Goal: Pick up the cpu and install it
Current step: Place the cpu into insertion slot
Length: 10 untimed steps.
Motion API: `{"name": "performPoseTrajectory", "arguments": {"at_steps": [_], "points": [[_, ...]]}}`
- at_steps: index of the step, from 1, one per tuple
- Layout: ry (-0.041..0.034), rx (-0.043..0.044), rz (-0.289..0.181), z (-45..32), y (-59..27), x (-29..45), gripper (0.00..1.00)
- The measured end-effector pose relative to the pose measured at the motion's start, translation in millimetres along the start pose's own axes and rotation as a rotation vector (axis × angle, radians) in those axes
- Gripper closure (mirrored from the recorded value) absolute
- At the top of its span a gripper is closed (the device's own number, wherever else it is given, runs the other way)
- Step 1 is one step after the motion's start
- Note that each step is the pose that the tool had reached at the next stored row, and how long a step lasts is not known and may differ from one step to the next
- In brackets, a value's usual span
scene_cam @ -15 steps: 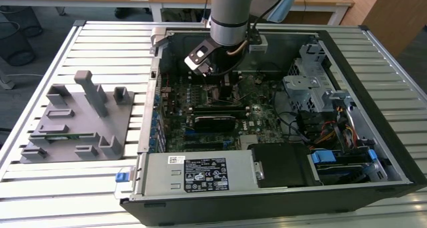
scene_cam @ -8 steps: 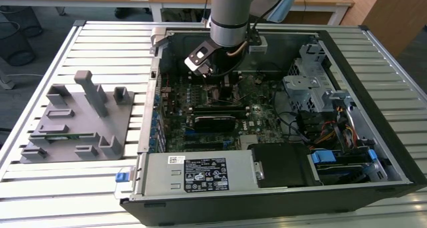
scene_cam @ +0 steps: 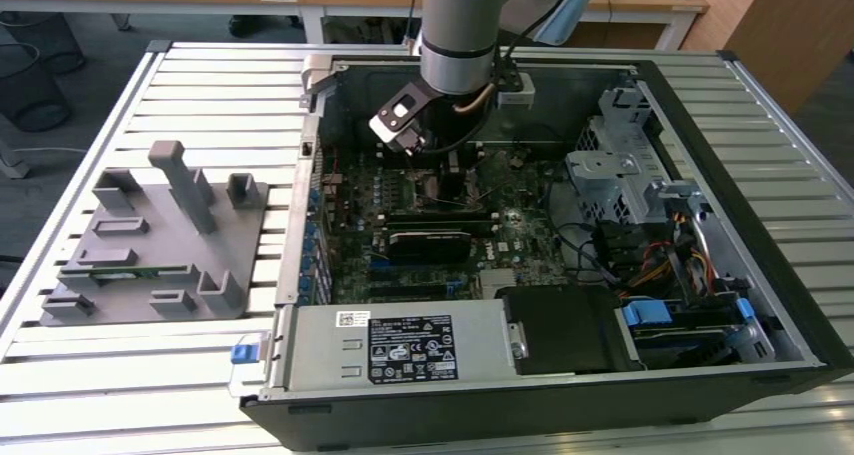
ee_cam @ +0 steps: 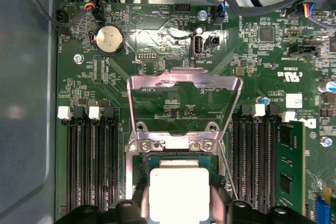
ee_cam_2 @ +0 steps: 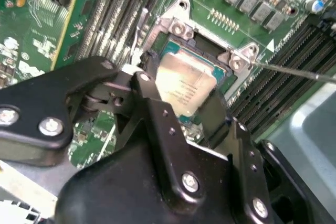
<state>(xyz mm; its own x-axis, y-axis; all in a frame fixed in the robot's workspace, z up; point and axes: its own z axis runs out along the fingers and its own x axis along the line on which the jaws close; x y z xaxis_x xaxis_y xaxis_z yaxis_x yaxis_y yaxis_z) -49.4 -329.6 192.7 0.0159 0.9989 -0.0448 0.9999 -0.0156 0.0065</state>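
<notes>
The cpu (ee_cam: 179, 190), a silvery square plate with a thin rim, lies level in or just over the open socket (ee_cam_2: 178, 27) on the green motherboard; whether it is fully seated I cannot tell. My gripper (ee_cam_2: 184, 98) straddles it, black fingers (ee_cam_2: 149, 95) pressed against two opposite sides of the cpu (ee_cam_2: 184, 80). In the first wrist view the gripper (ee_cam: 179, 205) frames the chip's lower half. The socket's metal load plate (ee_cam: 184, 80) is swung open. In the exterior view the gripper (scene_cam: 430, 155) reaches down into the open computer case (scene_cam: 747, 175) over the board's middle.
The socket's thin lever (ee_cam_2: 294, 69) sticks out beside it. Black memory slots flank the socket, with a green memory stick (ee_cam: 287, 166) in one. A drive cage (scene_cam: 627, 165), cables and a power supply (scene_cam: 400, 345) crowd the case. A grey fixture plate (scene_cam: 147, 245) sits at the exterior view's left.
</notes>
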Motion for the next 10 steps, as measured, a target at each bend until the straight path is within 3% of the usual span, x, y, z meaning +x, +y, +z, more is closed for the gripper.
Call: {"name": "performPoseTrajectory", "arguments": {"at_steps": [1,2,10], "points": [[-0.0001,0.0002,0.0,-0.1,-0.1,-0.1,0.46],[-0.0008,0.0006,0.0,-0.3,-0.1,-0.2,0.4],[-0.001,0.0007,0.0,-2.3,0.1,0.2,0.4]]}}
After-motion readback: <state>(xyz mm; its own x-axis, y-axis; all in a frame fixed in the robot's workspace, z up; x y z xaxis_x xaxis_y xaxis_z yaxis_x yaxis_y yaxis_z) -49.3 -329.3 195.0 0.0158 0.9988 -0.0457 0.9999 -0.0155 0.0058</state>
